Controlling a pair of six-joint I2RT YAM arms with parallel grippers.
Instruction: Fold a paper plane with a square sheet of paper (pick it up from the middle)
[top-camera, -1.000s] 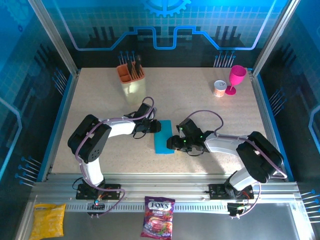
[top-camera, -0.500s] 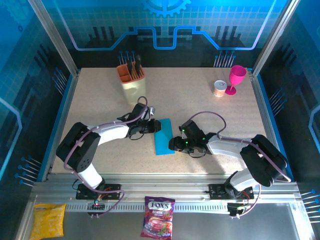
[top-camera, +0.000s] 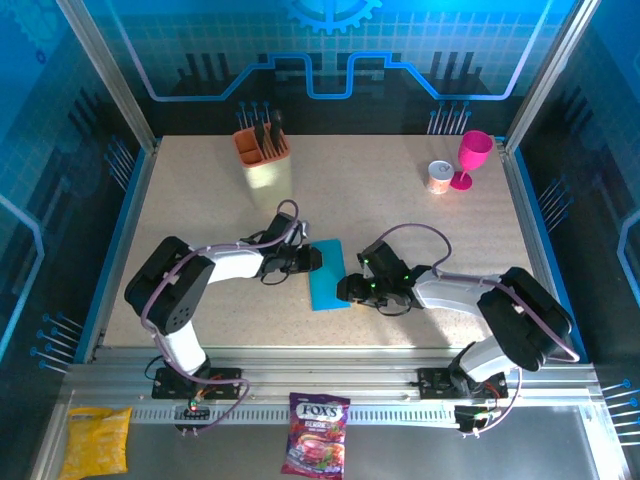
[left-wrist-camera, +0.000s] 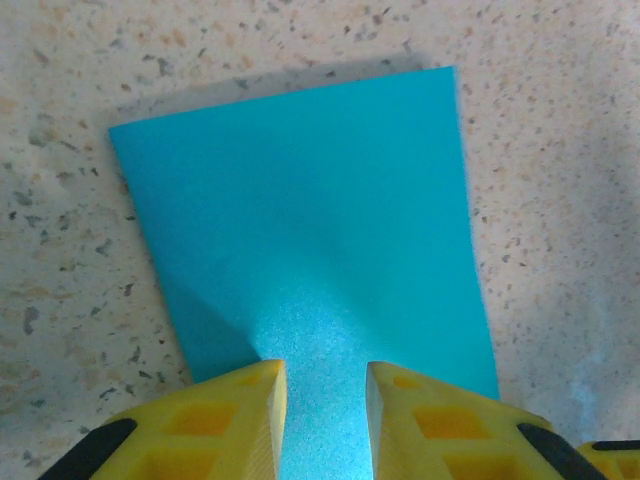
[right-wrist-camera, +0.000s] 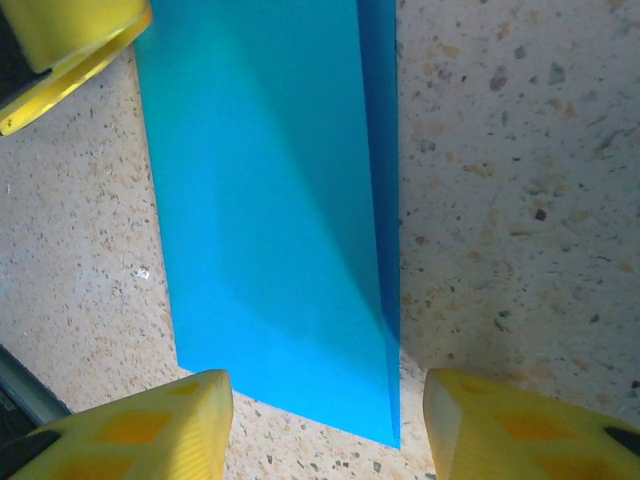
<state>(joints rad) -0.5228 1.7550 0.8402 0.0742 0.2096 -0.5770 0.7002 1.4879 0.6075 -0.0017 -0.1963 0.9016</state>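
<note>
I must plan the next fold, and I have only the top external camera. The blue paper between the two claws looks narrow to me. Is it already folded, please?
Observer: Yes. In the right wrist view the paper has two layers, and a darker lower layer peeks out along one long edge.
Operator: Is the right claw closed on it?
Observer: No. The right claw stands about half open, astride the short end of the paper.
Operator: And the left claw?
Observer: The left claw is open by a narrow gap only, right at the paper's edge. I cannot tell whether it touches the paper.
</note>
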